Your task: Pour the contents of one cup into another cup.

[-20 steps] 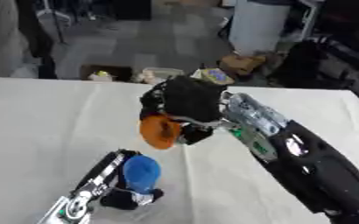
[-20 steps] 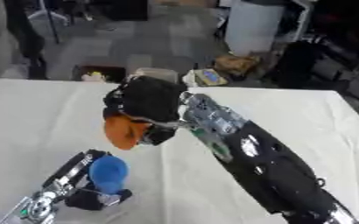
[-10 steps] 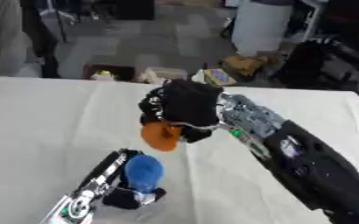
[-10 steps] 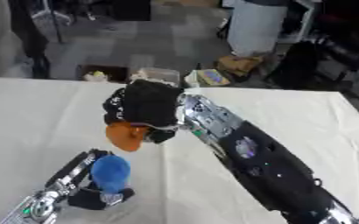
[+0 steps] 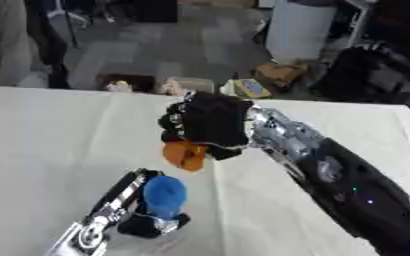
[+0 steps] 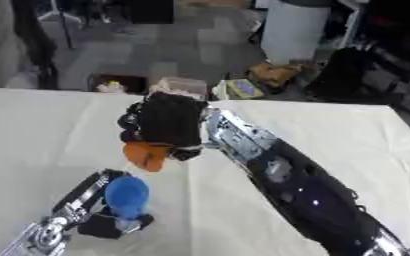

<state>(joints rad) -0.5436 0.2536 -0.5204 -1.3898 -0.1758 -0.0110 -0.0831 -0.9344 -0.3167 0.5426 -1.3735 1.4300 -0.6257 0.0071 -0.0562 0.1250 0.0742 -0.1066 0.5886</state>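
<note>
Orange cup (image 5: 184, 154) is in my right hand (image 5: 207, 123), fingers curled round it from above, cup hanging below the palm and tipped, though I can't tell which way the mouth faces. Blue cup (image 5: 164, 191) sits lower and nearer me, above the white table (image 5: 51, 130), held by my left hand (image 5: 147, 224), whose fingers wrap its base. It looks roughly upright, but I can't make out its opening.

Key relation: the orange cup is above and just beyond the blue one, slightly toward my right, and they're apart, not touching. The orange cup's long axis looks tilted off vertical, leaning down toward the blue cup; the exact angle is unclear.

My read: mid-pour or just short of it. No contents visible in either cup, and no stream.

The next move depends on getting the orange rim over the blue opening. The right hand is the one to move; the left only has to steady its cup. Risk: spilling on the far side.
</note>
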